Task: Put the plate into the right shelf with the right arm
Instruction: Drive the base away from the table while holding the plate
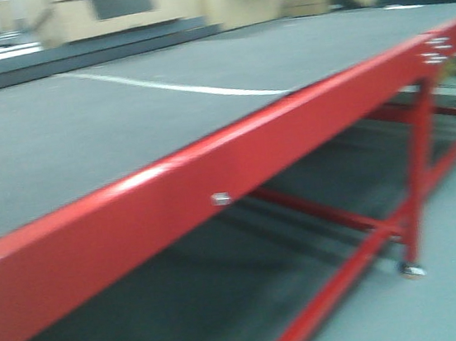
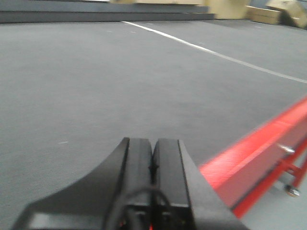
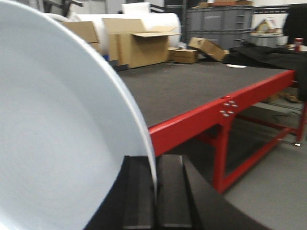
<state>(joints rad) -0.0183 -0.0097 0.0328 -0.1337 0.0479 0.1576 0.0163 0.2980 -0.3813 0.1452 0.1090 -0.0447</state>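
The plain white plate (image 3: 57, 129) fills the left half of the right wrist view, held on edge. My right gripper (image 3: 154, 160) is shut on its rim, one black finger on each side, and holds it in the air beside the red-framed table (image 3: 192, 125). My left gripper (image 2: 153, 143) is shut and empty, its black fingers pressed together, low over the grey table top (image 2: 96, 81). The steel right shelf is out of view in every frame. The plate's edge shows in the top right corner of the front view; both grippers do not show there.
The red-framed table (image 1: 211, 168) with its grey top and a white line (image 1: 176, 85) crosses the front view, blurred; its legs and castor (image 1: 411, 269) stand on the grey floor. Cardboard boxes (image 3: 134, 45), white rolls and grey crates (image 3: 220, 21) stand beyond the table.
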